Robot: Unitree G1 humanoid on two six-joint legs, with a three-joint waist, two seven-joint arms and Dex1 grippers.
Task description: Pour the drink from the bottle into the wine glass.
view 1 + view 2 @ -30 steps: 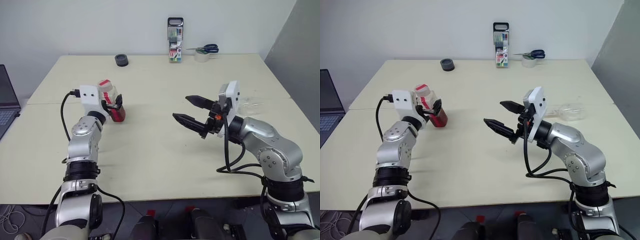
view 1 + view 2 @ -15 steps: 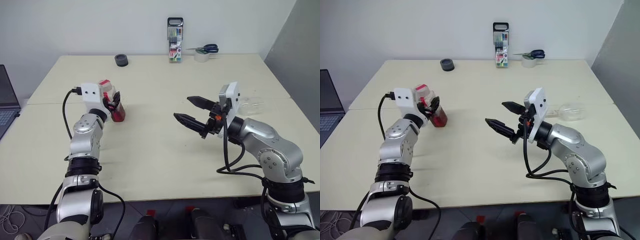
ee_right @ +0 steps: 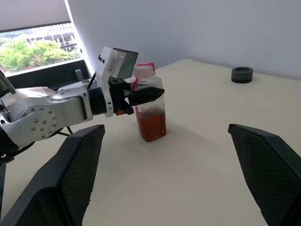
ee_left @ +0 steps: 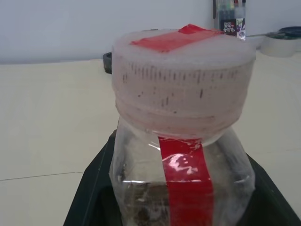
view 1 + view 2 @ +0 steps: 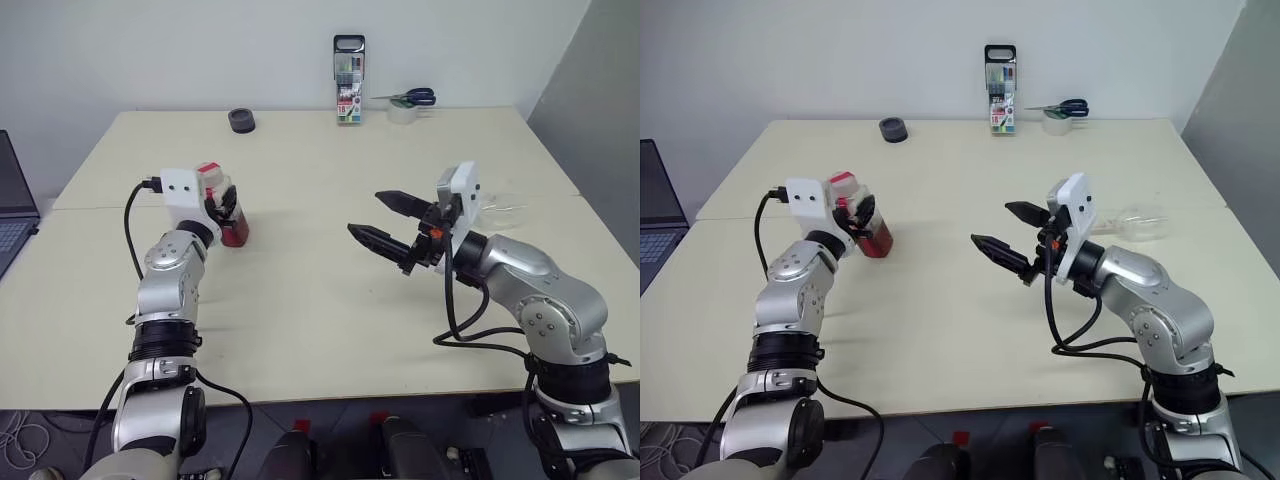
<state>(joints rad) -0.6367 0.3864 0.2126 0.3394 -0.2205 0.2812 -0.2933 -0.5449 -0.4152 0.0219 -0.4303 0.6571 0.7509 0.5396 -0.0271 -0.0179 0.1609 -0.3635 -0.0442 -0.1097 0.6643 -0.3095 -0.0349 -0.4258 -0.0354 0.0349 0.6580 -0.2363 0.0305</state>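
Right wrist view gives the clearest side look at the grasp: the left gripper [image 3: 141, 95] has its two black fingers clamped across the upper body of the bottle [image 3: 150, 106], just under the wide neck, while the bottle stands upright on the desk [image 3: 197, 165]. Gripping high, above the drink [image 3: 151, 126] that fills only the lower part, probably keeps the fingers clear of the desk and lets the wrist tip the neck downward later. The pink-red cap [image 4: 183, 80] is still screwed on, so by my reading nothing can be poured until it comes off.

That would explain the right gripper [image 5: 385, 222]: it hangs above the middle of the desk with its fingers spread wide and empty, aimed toward the bottle's side, a sensible posture for taking the cap while the other arm holds the bottle steady.

The wine glass [image 5: 1138, 222] appears to lie on its side on the desk behind the right forearm, well apart from the bottle; it is clear and partly hidden, so its exact pose is hard to tell. It seems it would need standing up before any pour.

At the far edge stand a marker case [image 5: 349, 82], a tape roll [image 5: 404, 112] with scissors [image 5: 415, 96] on it, and a small dark ring [image 5: 241, 120], all out of the working area.
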